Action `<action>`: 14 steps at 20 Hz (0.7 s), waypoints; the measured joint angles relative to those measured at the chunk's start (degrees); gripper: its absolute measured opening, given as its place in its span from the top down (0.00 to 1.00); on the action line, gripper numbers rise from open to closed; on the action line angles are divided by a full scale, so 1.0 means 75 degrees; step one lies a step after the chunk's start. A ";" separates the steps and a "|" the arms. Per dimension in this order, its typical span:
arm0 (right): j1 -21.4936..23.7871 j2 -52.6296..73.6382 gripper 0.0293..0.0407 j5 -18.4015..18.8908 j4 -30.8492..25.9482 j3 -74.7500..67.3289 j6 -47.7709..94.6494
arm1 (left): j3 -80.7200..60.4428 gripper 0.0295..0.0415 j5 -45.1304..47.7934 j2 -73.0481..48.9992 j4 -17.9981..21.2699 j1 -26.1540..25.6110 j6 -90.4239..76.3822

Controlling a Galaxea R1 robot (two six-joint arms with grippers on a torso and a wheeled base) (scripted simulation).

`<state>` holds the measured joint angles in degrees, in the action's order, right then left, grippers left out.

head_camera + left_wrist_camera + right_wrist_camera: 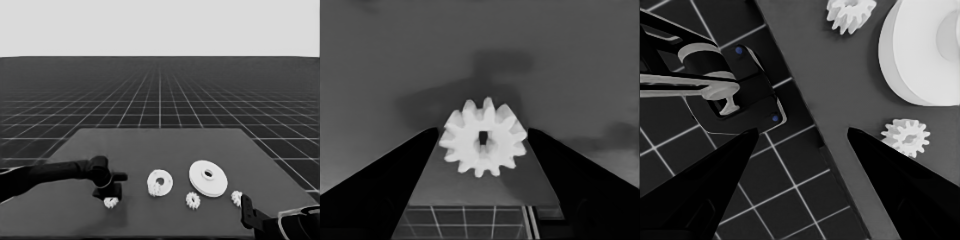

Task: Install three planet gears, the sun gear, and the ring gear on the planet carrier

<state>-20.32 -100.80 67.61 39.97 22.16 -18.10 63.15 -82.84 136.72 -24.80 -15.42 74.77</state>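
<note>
My left gripper (pixel 109 194) reaches in from the left and holds a small toothed gear (pixel 111 202). In the left wrist view this gear (pixel 482 138) sits between the two fingers, which press against its teeth. The smaller round part (pixel 165 179), the planet carrier, lies mid-table with a gear (pixel 156 189) on its near edge. To its right lies the larger round part (pixel 208 178), the ring gear. Two more gears (pixel 193 200) (pixel 236 197) lie in front of it. The gears look alike, so I cannot tell which is the sun gear. My right gripper (pixel 246 209) waits open at the lower right.
The right wrist view shows the table's corner with the larger round part (pixel 925 55), two gears (pixel 905 137) (pixel 851 14), and dark machinery (pixel 730 85) with blue lights past the edge. The table's near edge runs in front of the left gripper.
</note>
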 joint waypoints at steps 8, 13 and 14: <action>0.0000 0.0000 0.19 0.0000 0.0000 0.0000 0.0000 | 0.0020 0.86 0.0013 0.0007 -0.0021 -0.0014 -0.0009; 0.0000 0.0000 0.19 0.0000 0.0000 0.0000 0.0000 | -0.0565 0.86 -0.0324 -0.0197 0.0585 0.0593 0.0260; 0.0000 0.0000 0.19 0.0000 0.0000 0.0000 0.0000 | -0.0835 0.86 -0.0477 -0.0287 0.1016 0.1085 0.0394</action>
<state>-20.32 -100.80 67.61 39.97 22.16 -18.10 56.88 -86.42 134.56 -17.17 -7.28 77.73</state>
